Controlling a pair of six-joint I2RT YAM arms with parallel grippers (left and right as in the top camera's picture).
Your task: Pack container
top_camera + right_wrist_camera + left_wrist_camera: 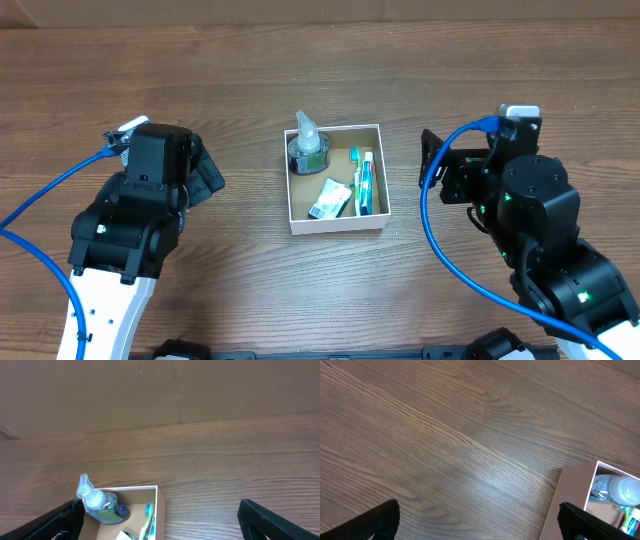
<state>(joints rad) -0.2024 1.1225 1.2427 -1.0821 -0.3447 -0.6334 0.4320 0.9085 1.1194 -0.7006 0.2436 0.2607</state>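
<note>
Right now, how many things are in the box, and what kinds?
Bottle: 1
Packet: 1
Toothbrush: 1
Tube: 1
Total in the box: 4

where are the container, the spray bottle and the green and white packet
container [336,226]: overhead view, on its white near wall
spray bottle [307,146]: overhead view, on the bottle's clear body
green-and-white packet [330,198]: overhead view, on the middle of its face
</note>
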